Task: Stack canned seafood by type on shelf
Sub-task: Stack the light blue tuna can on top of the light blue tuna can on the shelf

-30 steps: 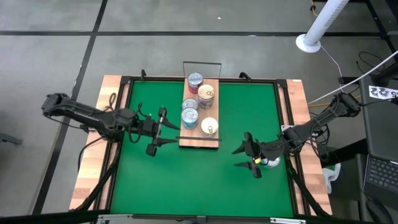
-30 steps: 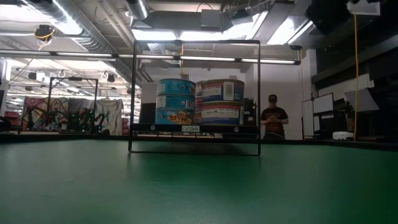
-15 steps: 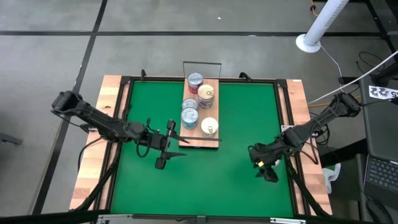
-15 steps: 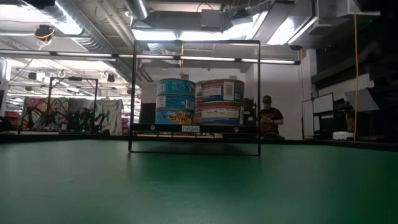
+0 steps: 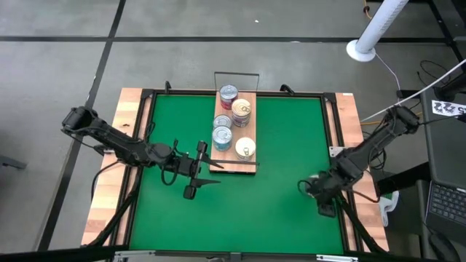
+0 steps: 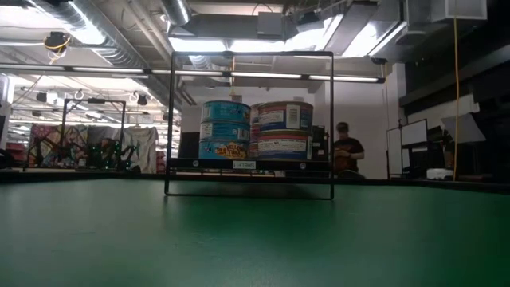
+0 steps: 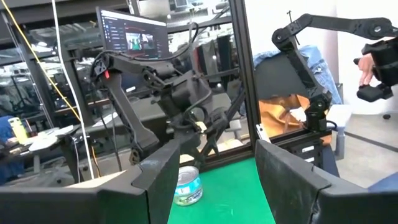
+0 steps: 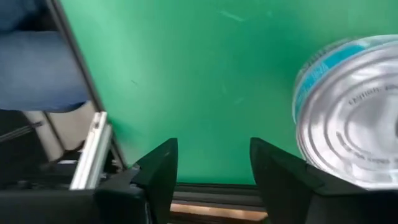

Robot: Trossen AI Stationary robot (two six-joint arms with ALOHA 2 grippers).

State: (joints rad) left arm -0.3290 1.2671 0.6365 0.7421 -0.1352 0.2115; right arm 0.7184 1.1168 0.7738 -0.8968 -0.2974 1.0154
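Note:
The shelf (image 5: 218, 164) lies at the mat's middle with several seafood tins on it; in the low view they stand as a blue-labelled stack (image 6: 225, 130) and a second stack (image 6: 284, 130) behind the wire rail (image 6: 249, 193). One loose tin (image 8: 348, 124), silver-topped with a blue label, rests on its base on the green mat near the right edge. My right gripper (image 8: 214, 163) (image 5: 314, 195) points steeply down, open, with that tin just outside one finger. My left gripper (image 5: 206, 169) is open and level beside the shelf's near end, and sees the loose tin (image 7: 186, 186) far off.
A black frame and wooden strips (image 5: 355, 138) border the green mat (image 5: 247, 211), and the frame's rail (image 8: 93, 155) runs close to my right gripper. A person (image 6: 344, 155) stands in the room beyond the table. Open mat lies between the two grippers.
My left gripper has gone a little toward the table's near edge and right, along the shelf's near end. My right gripper has tipped from nearly level to pointing steeply down, rolled, and drawn toward the right near corner, over the loose tin.

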